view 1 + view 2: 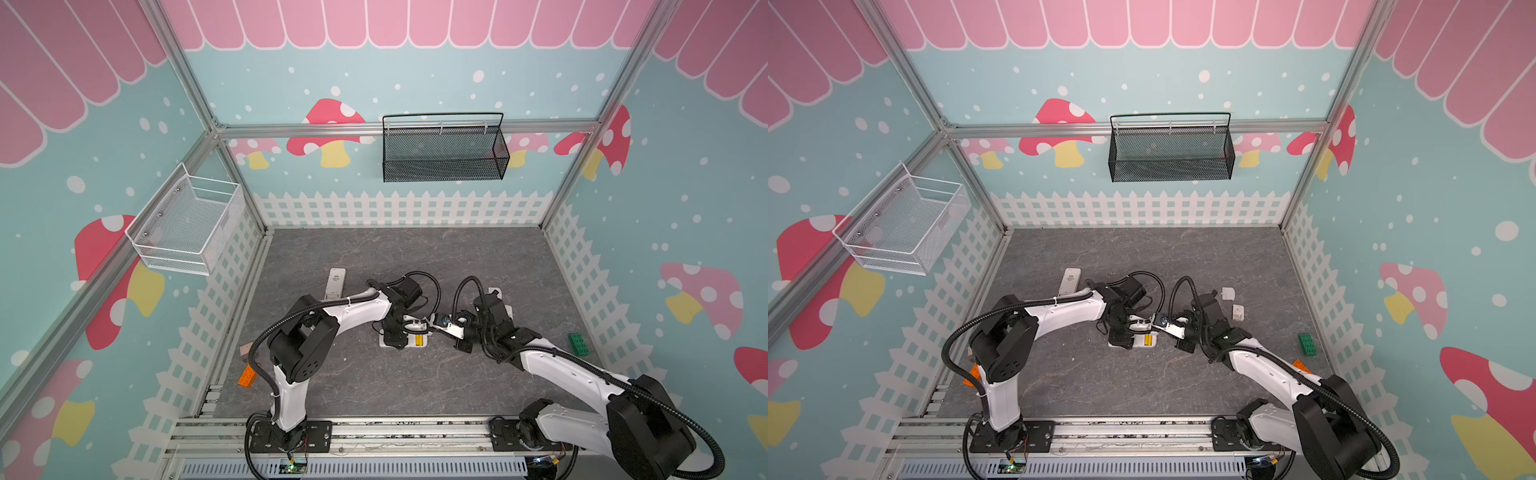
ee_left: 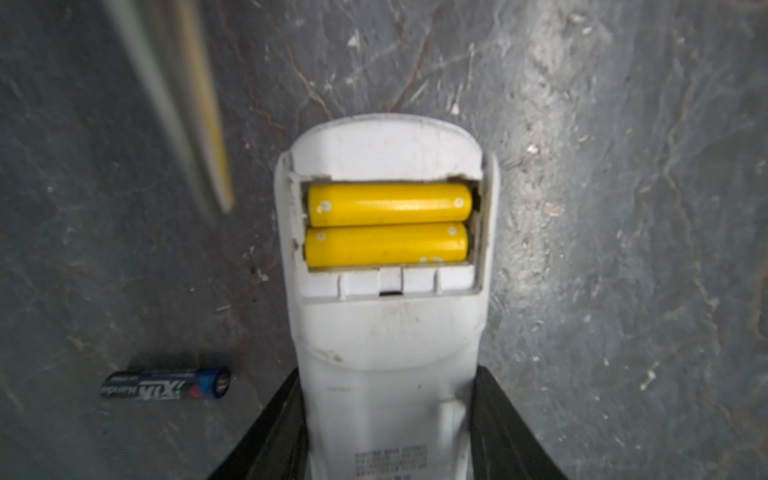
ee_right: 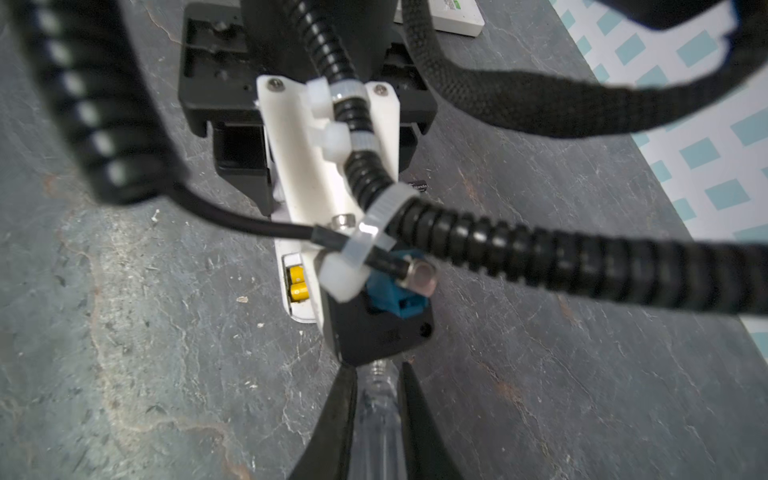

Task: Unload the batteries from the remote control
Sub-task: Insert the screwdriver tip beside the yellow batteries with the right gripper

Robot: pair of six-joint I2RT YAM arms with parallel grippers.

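My left gripper (image 2: 388, 374) is shut on the white remote control (image 2: 390, 332), which lies back-up on the table in both top views (image 1: 405, 341). Its battery bay is uncovered and holds two yellow batteries (image 2: 388, 226) side by side, also seen in a top view (image 1: 1148, 340). One black battery (image 2: 166, 384) lies loose on the table beside the remote. My right gripper (image 3: 378, 370) is shut on the clear handle of a screwdriver (image 3: 380, 415). It sits just right of the remote's battery end (image 1: 460, 344). The screwdriver's tip is hidden behind the left arm's camera bracket (image 3: 332, 174).
A second white remote (image 1: 336, 284) lies at the back left. Two small white covers (image 1: 1227, 294) (image 1: 1237, 311) rest behind the right arm. A green block (image 1: 579, 344) sits at the right wall, an orange block (image 1: 246, 376) at the left. Wire baskets (image 1: 444, 149) (image 1: 187, 224) hang on the walls.
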